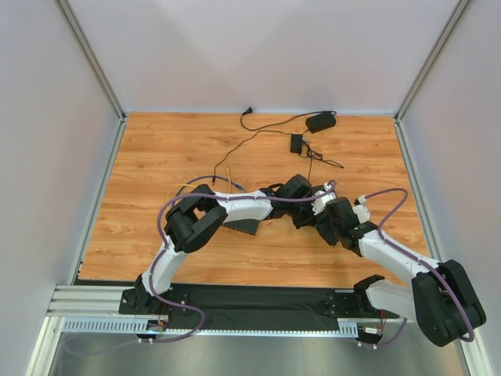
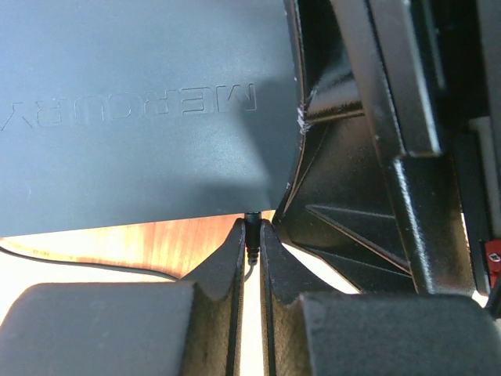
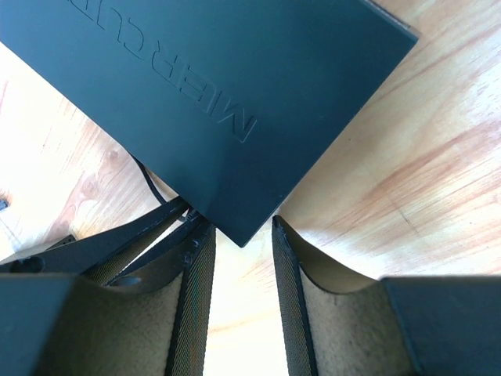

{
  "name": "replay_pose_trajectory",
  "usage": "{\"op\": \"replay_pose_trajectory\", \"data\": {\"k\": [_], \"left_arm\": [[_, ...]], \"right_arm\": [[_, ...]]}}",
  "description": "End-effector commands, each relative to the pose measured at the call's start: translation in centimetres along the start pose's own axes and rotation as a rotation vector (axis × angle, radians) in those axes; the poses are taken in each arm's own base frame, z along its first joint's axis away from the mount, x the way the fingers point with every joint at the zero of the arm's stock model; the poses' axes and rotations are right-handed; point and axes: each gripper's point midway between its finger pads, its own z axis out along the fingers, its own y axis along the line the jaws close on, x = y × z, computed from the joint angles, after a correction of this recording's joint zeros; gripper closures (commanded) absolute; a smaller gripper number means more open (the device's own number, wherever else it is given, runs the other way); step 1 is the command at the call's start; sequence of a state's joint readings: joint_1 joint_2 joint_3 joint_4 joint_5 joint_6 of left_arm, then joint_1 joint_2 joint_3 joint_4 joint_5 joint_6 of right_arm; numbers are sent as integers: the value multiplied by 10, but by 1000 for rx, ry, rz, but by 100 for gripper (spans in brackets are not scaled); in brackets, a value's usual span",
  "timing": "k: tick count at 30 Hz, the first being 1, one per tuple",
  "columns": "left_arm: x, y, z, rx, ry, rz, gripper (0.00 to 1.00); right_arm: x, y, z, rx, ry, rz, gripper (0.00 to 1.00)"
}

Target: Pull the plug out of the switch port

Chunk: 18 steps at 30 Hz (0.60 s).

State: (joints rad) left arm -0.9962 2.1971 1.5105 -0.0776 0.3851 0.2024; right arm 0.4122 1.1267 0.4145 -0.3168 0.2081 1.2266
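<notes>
**Item:** switch (image 2: 133, 117), a flat matte black box with "MERCURY" embossed on its top face. It lies on the wooden table (image 1: 156, 157) near the middle, under the meeting grippers.

**Plug** (image 2: 252, 233): small and black, at the switch's near edge, with a thin black cable (image 3: 153, 184) trailing away.

**Left gripper** (image 2: 251, 249): fingers pinched narrow on the plug.

**Right gripper** (image 3: 243, 235): fingers parted, with the switch's corner (image 3: 246, 235) in the gap between the tips.

**Arms:** the left arm (image 1: 235, 207) is elbow-bent, its forearm running rightward. The right arm (image 1: 391, 251) reaches leftward.
</notes>
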Motion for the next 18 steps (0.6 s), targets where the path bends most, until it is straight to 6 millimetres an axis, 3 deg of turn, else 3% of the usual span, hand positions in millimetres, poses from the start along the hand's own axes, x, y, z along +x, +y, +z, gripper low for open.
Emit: {"op": "replay_pose_trajectory", "data": {"k": [1, 7, 15, 18], "left_arm": [[63, -22, -13, 33, 204, -93, 100], [70, -22, -15, 28, 234, -107, 100], [86, -23, -27, 27, 245, -138, 100], [69, -24, -35, 22, 187, -132, 100]], "right_arm": [[-43, -30, 6, 149, -231, 12, 64], [-57, -37, 3, 171, -251, 13, 64], [-65, -24, 2, 128, -247, -67, 65], [-60, -8, -2, 54, -217, -101, 66]]}}
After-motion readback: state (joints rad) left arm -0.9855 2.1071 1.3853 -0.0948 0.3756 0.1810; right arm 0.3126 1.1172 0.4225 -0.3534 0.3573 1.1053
